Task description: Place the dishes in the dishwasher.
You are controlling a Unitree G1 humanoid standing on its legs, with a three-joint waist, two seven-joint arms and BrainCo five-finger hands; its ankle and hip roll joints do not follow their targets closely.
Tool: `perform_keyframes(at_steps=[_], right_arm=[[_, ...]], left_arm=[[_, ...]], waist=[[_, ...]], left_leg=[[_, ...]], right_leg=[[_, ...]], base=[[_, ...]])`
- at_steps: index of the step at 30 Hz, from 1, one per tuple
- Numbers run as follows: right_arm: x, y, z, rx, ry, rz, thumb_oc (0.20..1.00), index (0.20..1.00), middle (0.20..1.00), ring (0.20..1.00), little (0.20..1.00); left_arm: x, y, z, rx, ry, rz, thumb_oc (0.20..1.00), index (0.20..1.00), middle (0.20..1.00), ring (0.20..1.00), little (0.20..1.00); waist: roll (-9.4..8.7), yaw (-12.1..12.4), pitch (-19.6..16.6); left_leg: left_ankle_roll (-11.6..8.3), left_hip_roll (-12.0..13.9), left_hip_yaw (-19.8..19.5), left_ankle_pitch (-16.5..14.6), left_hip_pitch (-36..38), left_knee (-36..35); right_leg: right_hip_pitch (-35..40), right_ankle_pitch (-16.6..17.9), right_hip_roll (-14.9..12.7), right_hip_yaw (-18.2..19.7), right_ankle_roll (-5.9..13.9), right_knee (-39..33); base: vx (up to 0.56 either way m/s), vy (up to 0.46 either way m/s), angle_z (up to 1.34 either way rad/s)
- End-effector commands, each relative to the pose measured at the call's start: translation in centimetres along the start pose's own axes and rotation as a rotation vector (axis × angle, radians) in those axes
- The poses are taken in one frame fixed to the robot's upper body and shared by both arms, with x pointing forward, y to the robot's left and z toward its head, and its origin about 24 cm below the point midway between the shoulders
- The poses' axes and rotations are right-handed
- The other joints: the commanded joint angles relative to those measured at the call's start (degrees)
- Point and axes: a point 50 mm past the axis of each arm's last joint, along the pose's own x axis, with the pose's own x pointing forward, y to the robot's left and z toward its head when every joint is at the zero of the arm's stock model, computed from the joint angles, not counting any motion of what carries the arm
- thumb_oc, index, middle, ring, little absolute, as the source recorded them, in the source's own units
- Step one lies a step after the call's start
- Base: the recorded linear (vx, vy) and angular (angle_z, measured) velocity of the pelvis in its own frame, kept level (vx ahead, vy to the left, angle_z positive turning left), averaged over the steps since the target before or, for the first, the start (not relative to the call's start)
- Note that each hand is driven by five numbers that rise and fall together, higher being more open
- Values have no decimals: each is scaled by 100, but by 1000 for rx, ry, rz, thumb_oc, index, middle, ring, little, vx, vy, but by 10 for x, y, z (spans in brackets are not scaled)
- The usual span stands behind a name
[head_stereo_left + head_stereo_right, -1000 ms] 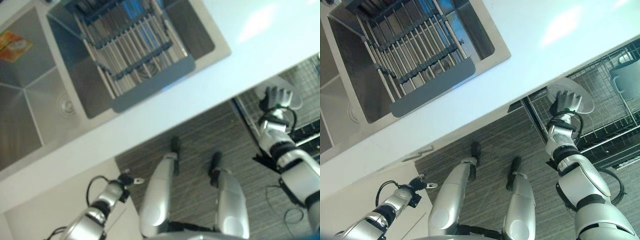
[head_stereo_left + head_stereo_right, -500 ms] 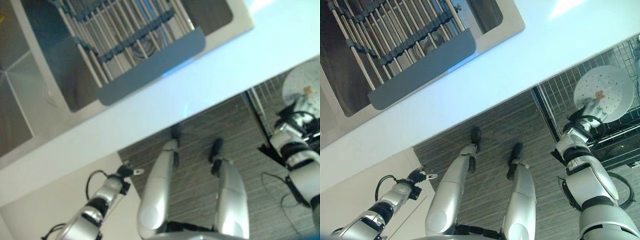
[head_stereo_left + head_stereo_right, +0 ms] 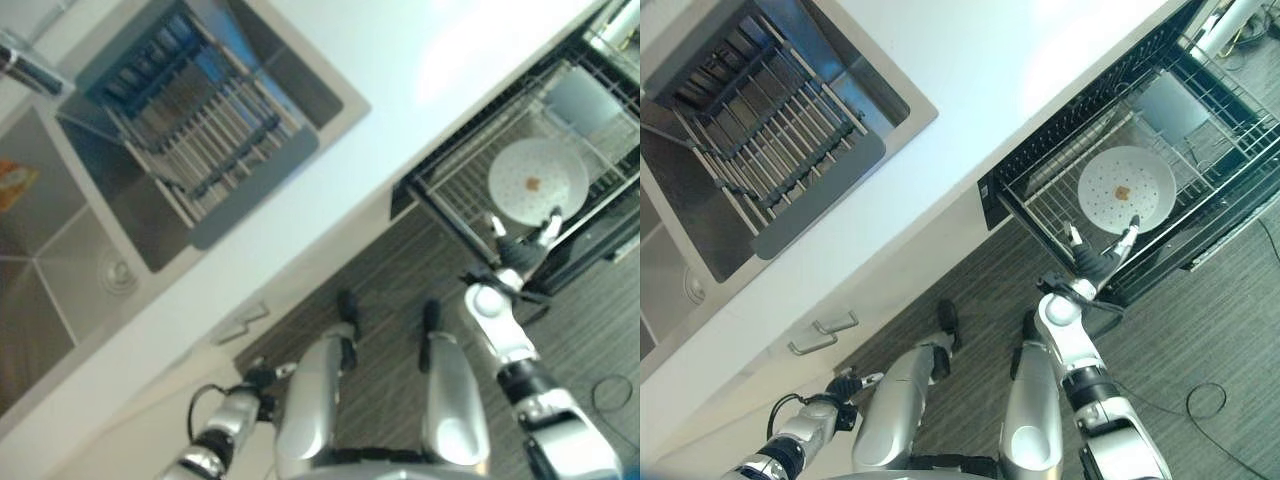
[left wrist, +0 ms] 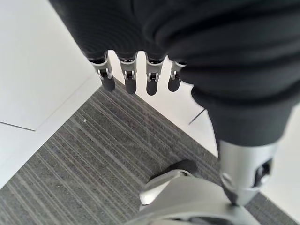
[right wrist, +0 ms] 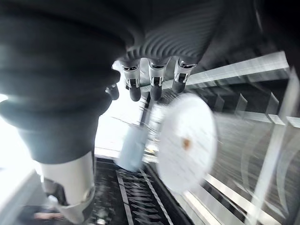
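Since half a second ago the white plate (image 3: 1127, 190) has left the right hand and now lies flat in the pulled-out dishwasher rack (image 3: 1042, 205), with a small brown speck at its centre. Right hand (image 3: 1098, 259) hangs just beside the rack's front edge, clear of the plate, fingers and thumb spread and holding nothing. A pale mug sits farther back in the same rack, apart from the plate. Above the rack runs the white surface (image 3: 970, 70), with the sink (image 3: 60, 230) and its drying rack (image 3: 770, 140) well off to the left. Left hand (image 4: 136, 75) hangs low beside the white cabinet (image 4: 33, 61), fingers relaxed and empty.
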Motion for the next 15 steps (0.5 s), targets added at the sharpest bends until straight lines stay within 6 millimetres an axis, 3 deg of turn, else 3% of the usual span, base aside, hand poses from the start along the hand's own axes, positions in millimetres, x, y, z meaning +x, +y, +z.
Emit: perform_keyframes(at_steps=[1,6,8,10,13,14,15], right_arm=[[10,-5,25,14,-207,-43,1000,1000,1000,1000,1000],[-2,-22,28,43,-239,-33,1000,1000,1000,1000,1000],[-2,-30,39,121,-276,-13,1000,1000,1000,1000,1000],[-2,-38,65,230,-421,105,1000,1000,1000,1000,1000],[3,-51,88,297,-516,224,1000,1000,1000,1000,1000],[7,-58,94,306,-542,222,1000,1000,1000,1000,1000],[19,-80,102,304,-571,164,1000,1000,1000,1000,1000]], left_arm=[[-10,-8,-51,86,139,-11,1000,1000,1000,1000,1000],[-20,-8,-82,110,225,-11,1000,1000,1000,1000,1000],[-23,-7,-93,117,251,-13,1000,1000,1000,1000,1000],[-26,-3,-99,126,274,-10,1000,1000,1000,1000,1000],[-29,4,-106,131,297,1,1000,1000,1000,1000,1000],[-30,7,-109,132,307,6,1000,1000,1000,1000,1000],[-33,13,-116,127,327,17,1000,1000,1000,1000,1000]], waist=[[28,-20,-290],[-55,-170,-635],[-99,-249,-759],[-155,-334,-861],[-225,-409,-961],[-256,-434,-998],[-320,-508,-1075]], left_leg=[[-265,233,3,-917,542,319],[-270,348,111,-1036,920,319],[-282,382,155,-1085,1050,319],[-303,403,185,-1137,1150,319],[-329,417,224,-1185,1226,319],[-336,436,246,-1198,1256,319],[-355,464,290,-1227,1307,319]], right_leg=[[229,-137,64,-64,-32,-25],[711,-207,94,-78,-58,-227],[864,-245,97,-64,-49,-282],[942,-302,88,-27,-24,-282],[1003,-349,80,-10,-1,-282],[1027,-358,77,-15,2,-282],[1053,-372,84,6,26,-282]], base=[[94,-15,-4],[124,-11,-10],[129,-18,-9],[109,-34,-7],[63,-45,-3],[64,-85,-5],[57,-83,-4]])
